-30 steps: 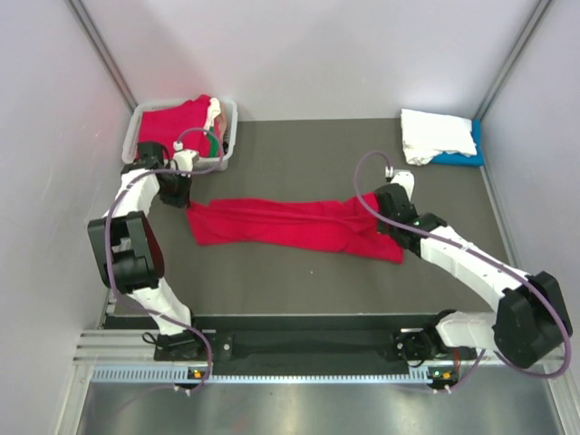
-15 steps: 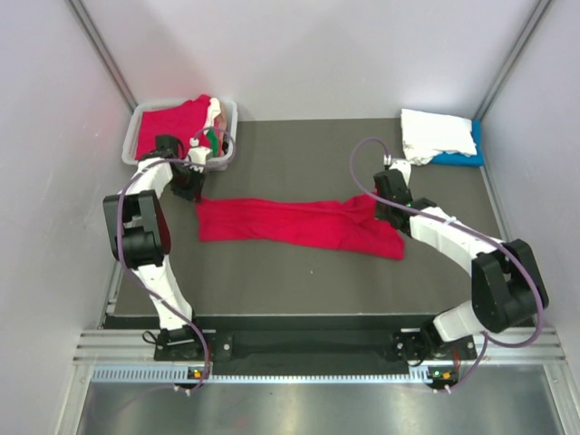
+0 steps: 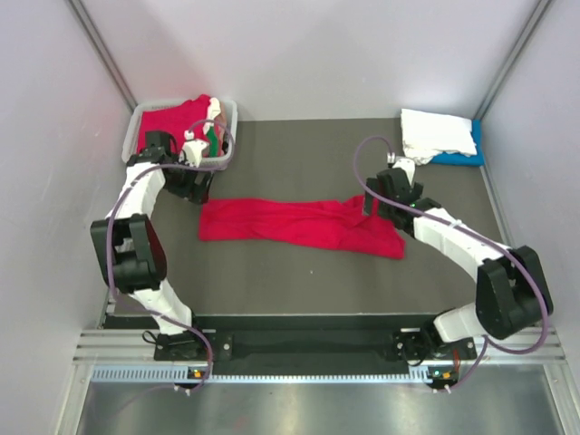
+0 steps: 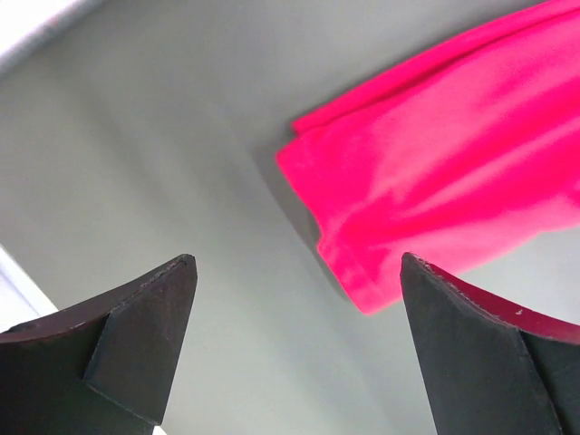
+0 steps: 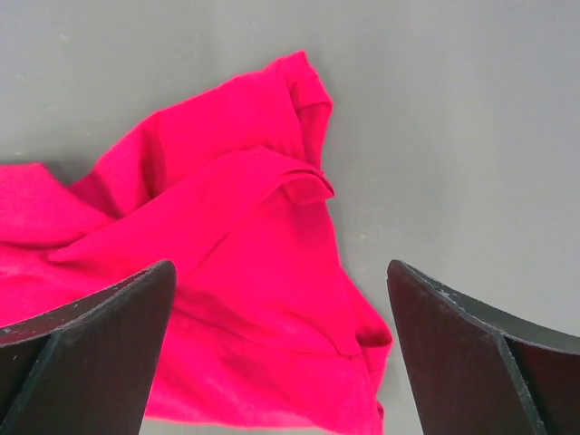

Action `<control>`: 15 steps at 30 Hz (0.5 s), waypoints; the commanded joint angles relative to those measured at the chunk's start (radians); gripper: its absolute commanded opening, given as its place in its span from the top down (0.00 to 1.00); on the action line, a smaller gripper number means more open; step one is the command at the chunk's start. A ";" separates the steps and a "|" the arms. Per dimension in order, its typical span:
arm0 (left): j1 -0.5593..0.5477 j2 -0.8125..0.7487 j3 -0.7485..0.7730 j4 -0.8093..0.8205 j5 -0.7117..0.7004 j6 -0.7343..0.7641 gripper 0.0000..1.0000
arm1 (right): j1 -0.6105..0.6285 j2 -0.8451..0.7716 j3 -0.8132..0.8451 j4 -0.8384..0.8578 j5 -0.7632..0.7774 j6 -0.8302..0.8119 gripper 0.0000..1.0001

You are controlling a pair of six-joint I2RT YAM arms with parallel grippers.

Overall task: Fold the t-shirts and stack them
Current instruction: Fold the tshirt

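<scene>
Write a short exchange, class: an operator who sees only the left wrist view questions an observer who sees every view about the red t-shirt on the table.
Operator: One end of the red t-shirt lies below my open left pincer. Is the right pincer holding the other end?
Observer: No. The right pincer hangs open above that end and grips nothing.
Operator: Where is the stack?
Observer: In the far right corner of the table, a white t-shirt lies on a blue one.
</scene>
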 commanded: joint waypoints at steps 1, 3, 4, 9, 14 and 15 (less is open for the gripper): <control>-0.004 -0.140 -0.010 -0.087 0.133 -0.015 0.02 | -0.002 -0.127 -0.023 -0.041 0.009 0.008 0.00; -0.020 -0.163 -0.041 -0.102 0.147 -0.018 0.02 | 0.015 -0.156 -0.047 -0.065 -0.014 0.028 0.00; -0.030 -0.185 -0.056 -0.102 0.143 -0.014 0.02 | 0.025 -0.167 -0.057 -0.076 -0.018 0.037 0.01; -0.097 -0.213 -0.188 -0.039 0.040 0.015 0.02 | 0.097 -0.183 -0.117 -0.104 -0.075 0.097 0.00; -0.116 -0.159 -0.230 -0.009 0.020 0.012 0.02 | 0.150 -0.152 -0.132 -0.096 -0.089 0.123 0.00; -0.119 -0.150 -0.234 0.001 0.012 0.012 0.02 | 0.153 -0.129 -0.127 -0.093 -0.089 0.123 0.00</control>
